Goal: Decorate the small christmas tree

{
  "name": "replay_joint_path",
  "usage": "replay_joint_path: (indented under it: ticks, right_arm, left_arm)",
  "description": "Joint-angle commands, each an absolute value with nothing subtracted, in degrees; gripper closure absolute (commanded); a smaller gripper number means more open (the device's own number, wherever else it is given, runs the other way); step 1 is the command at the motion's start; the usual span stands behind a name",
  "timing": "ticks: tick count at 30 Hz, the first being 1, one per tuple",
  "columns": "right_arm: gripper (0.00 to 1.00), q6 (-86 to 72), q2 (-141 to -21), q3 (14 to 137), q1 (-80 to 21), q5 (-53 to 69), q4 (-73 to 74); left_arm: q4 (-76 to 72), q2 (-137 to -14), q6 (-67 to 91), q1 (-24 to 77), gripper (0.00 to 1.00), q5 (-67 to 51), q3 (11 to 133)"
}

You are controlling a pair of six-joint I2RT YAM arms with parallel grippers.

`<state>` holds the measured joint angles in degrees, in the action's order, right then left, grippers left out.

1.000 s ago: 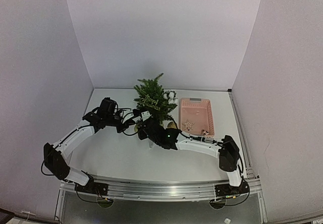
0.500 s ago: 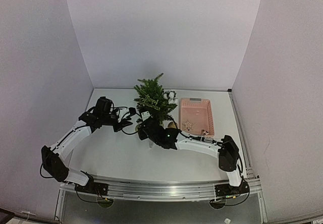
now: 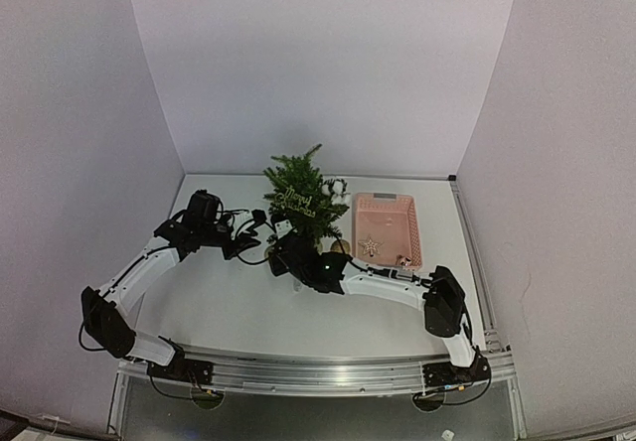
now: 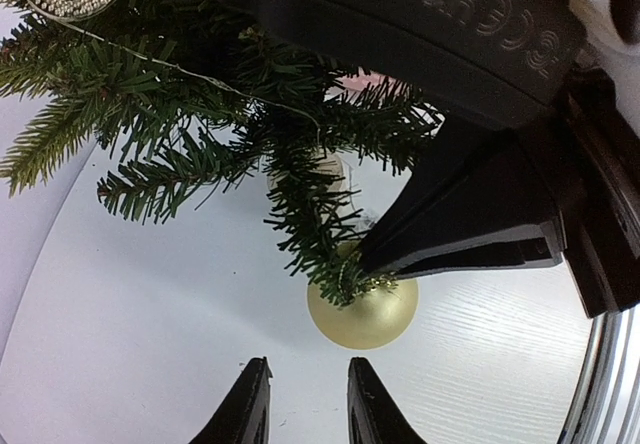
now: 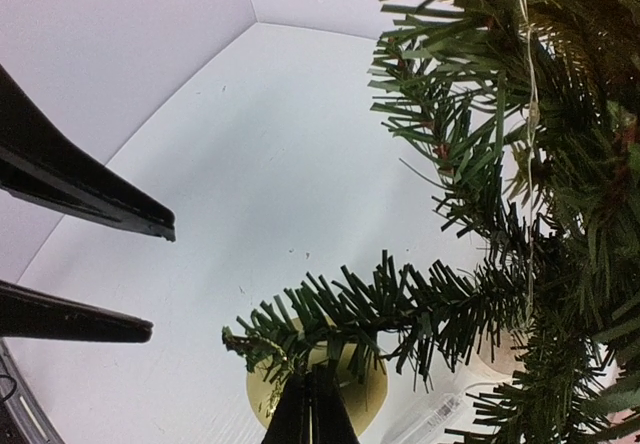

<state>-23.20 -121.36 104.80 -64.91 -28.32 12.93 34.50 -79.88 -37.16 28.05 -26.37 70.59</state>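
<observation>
The small christmas tree (image 3: 301,195) stands upright near the middle of the table's (image 3: 224,307) far edge, with a pink basket (image 3: 386,197) just beside it on the right.

A second ago the left gripper (image 4: 308,366) was shut and close against the tree's lower left branches. It has since drawn back a little toward the left edge and parted its fingers to a narrow gap with nothing between them. It now hangs clear of the foliage.

A gold bauble (image 4: 362,312) hangs from the tip of a low branch on the near-left side of the tree. It was hidden between the two grippers before and now shows free below the branch in the left wrist view.

The right gripper (image 5: 311,384) has kept its place at that branch tip, jaws pressed together. Its fingertips meet right where the bauble's glittery loop sits on the needles. Whether they pinch the loop, the needles or nothing cannot be told from these views. The right arm's elbow has shifted slightly left along the near edge.

The tree and basket have not moved.
</observation>
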Motion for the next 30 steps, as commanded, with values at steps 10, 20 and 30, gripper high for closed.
replay_joint_path:
  ticks: [10, 20, 30]
  right_arm:
    - [1.0, -23.27, -123.7, 107.29, -64.96, -28.23, 13.97]
    - [0.89, -23.01, -124.07, 107.74, -64.99, -28.92, 13.97]
    - [0.77, -22.55, -123.57, 108.23, -64.98, -28.41, 13.97]
  left_arm:
    - [32.59, -77.45, -34.69, 28.13, 0.72, -29.25, 69.56]
    - [31.26, -77.71, -33.84, 28.19, 0.64, -30.33, 68.16]
    - [31.46, -77.43, -34.28, 28.19, 0.62, -30.17, 67.88]
